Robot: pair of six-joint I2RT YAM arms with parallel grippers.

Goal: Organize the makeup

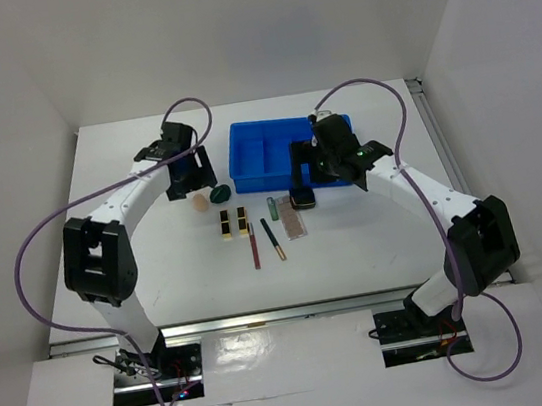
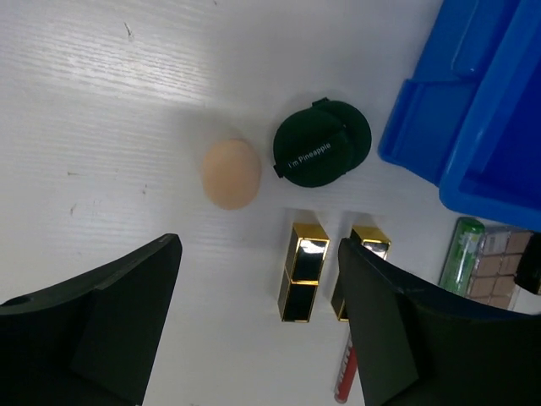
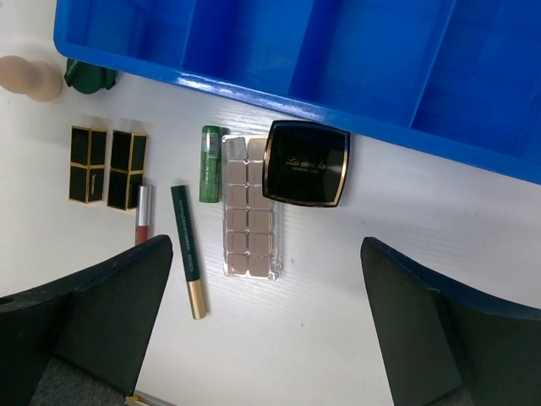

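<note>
The makeup lies on the white table in front of the blue bin (image 1: 274, 152). The peach egg sponge (image 2: 231, 173) and dark green sponge (image 2: 321, 144) are at the left. Two black-gold lipsticks (image 3: 88, 164) (image 3: 127, 170) lie side by side. A red pencil (image 3: 142, 215), a green-gold pencil (image 3: 188, 250), a green tube (image 3: 210, 163) and the pinkish palette (image 3: 250, 208) follow to the right. The black square compact (image 3: 306, 163) overlaps the palette's corner. My left gripper (image 2: 259, 313) is open and empty above the sponges. My right gripper (image 3: 266, 313) is open and empty above the palette.
The blue bin (image 3: 338, 51) has several compartments with nothing showing in them, and stands just behind the row of makeup. White walls close in the table on the left, back and right. The table's near edge runs along a metal rail (image 1: 286, 312).
</note>
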